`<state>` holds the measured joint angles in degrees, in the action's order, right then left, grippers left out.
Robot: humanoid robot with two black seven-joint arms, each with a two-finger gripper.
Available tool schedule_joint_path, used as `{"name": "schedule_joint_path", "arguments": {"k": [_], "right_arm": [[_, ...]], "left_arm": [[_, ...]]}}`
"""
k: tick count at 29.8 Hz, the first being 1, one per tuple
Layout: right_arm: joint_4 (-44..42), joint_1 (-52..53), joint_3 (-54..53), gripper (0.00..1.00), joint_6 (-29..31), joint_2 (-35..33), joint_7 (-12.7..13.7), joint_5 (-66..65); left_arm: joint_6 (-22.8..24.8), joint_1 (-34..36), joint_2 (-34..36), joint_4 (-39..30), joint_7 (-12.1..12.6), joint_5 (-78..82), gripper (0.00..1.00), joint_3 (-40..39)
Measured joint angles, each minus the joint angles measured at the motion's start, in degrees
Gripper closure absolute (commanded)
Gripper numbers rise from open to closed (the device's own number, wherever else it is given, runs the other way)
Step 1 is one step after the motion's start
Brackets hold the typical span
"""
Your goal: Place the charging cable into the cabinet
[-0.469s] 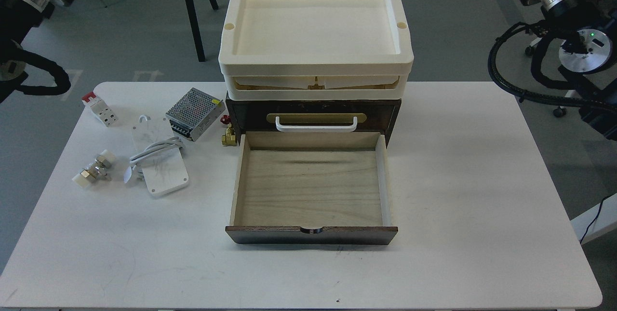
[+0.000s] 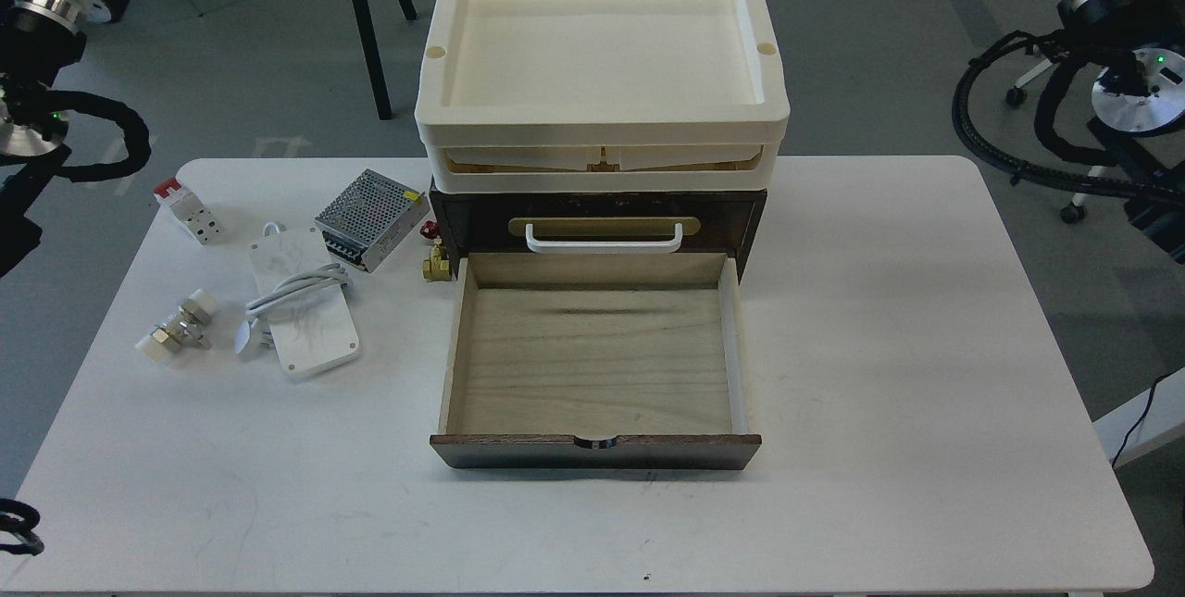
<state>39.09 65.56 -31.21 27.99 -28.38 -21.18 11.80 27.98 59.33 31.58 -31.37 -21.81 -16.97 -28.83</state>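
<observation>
The charging cable (image 2: 298, 290) is a white coiled bundle with a round white plug end. It lies on a flat white plate (image 2: 315, 342) with dark scribbles, on the table left of the cabinet. The cabinet (image 2: 463, 213) is a small dark brown chest at the table's middle. Its lower pale-wood drawer (image 2: 597, 366) is pulled fully open and empty. The upper drawer is shut, with a white handle (image 2: 604, 243) on a brass plate. Only upper parts of my two black arms show at the top corners, and a black looped piece of my left arm at the lower left edge. Neither gripper is visible.
Cream plastic trays (image 2: 602, 130) are stacked on the cabinet. A perforated metal power-supply box (image 2: 366, 217), a brass valve (image 2: 435, 264), a red-and-white block (image 2: 190, 208) and a metal fitting with white caps (image 2: 176, 330) lie near the cable. Chair legs stand behind the table.
</observation>
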Motion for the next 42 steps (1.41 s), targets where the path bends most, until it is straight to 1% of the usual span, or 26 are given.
{"name": "schedule_joint_path", "arguments": {"k": [1,2,4,6,10,11,13,16,19,22,25,28,30,32,35,39,42], "right_arm": [[0.34,0.01,-1.18,0.00,0.01,-0.40,0.00,0.01],[0.82,-0.04,-2.54,0.00,0.01,-1.37,-0.03,0.04],[1.60,-0.62,-4.22,0.00,0.01,-4.02,-0.09,0.08],[1.99,-2.04,-4.84,0.00,0.01,-6.54,-0.10,0.07],[2.00,-6.68,-5.11,0.00,0.01,-9.89,-0.08,0.00],[2.03,-7.58,-5.13,0.00,0.01,-10.53,-0.05,-0.01],[2.09,-9.05,-5.18,0.00,0.01,-11.94,-0.02,-0.01],[2.16,-9.76,-5.38,0.00,0.01,-13.28,0.00,0.02],[2.22,-9.79,-5.86,0.00,0.01,-13.64,0.00,0.05],[2.29,-9.67,-6.65,0.00,0.01,-13.54,0.00,0.07],[2.39,-9.62,-6.81,0.00,0.01,-13.22,0.00,0.07],[2.22,-10.34,-6.94,0.00,0.01,-13.72,0.00,0.07],[1.97,-12.42,-6.99,0.00,0.01,-14.72,0.00,0.07],[2.04,-15.54,-6.99,0.00,0.01,-16.26,0.00,0.07],[2.14,-18.91,-6.97,0.00,0.01,-17.51,0.01,0.07],[2.12,-20.45,-6.98,0.00,0.01,-18.52,0.01,0.07],[2.20,-20.53,-7.06,0.00,0.01,-18.90,0.00,0.13]], "left_arm": [[0.00,-0.42,-0.72,0.36,-0.69,-0.09,0.00,-1.53],[0.00,-1.03,-1.13,0.08,-1.96,-0.21,0.00,-3.34],[0.00,-2.07,-0.98,-3.56,-4.49,-0.24,0.00,-6.34],[0.01,-2.84,1.72,-11.32,-5.73,-0.06,0.00,-8.28],[0.02,-3.67,10.98,-31.29,-6.17,3.27,0.00,-8.96],[0.03,-3.70,13.17,-35.26,-6.18,5.26,0.00,-8.97],[0.04,-3.74,18.34,-42.91,-6.20,12.31,0.00,-8.82],[0.06,-3.59,24.78,-50.16,-6.21,27.44,0.01,-6.51],[0.05,-3.35,30.74,-54.75,-6.21,45.23,0.01,-2.05],[0.04,-3.31,34.76,-57.77,-6.20,63.23,0.02,1.59],[0.03,-3.53,35.85,-58.13,-6.20,81.24,0.02,4.08],[-0.21,-3.78,35.78,-55.62,-6.19,99.25,0.02,7.29],[-1.90,-3.78,35.07,-53.43,-6.19,110.95,0.02,10.31],[-4.91,-3.74,32.54,-50.31,-6.18,123.13,0.02,13.67],[-8.91,-3.76,26.72,-43.23,-6.19,130.77,0.02,17.01],[-12.44,-3.82,18.95,-31.31,-6.18,135.86,0.02,20.06],[-14.58,-3.88,14.69,-24.81,-6.19,137.01,0.04,22.31]]}}
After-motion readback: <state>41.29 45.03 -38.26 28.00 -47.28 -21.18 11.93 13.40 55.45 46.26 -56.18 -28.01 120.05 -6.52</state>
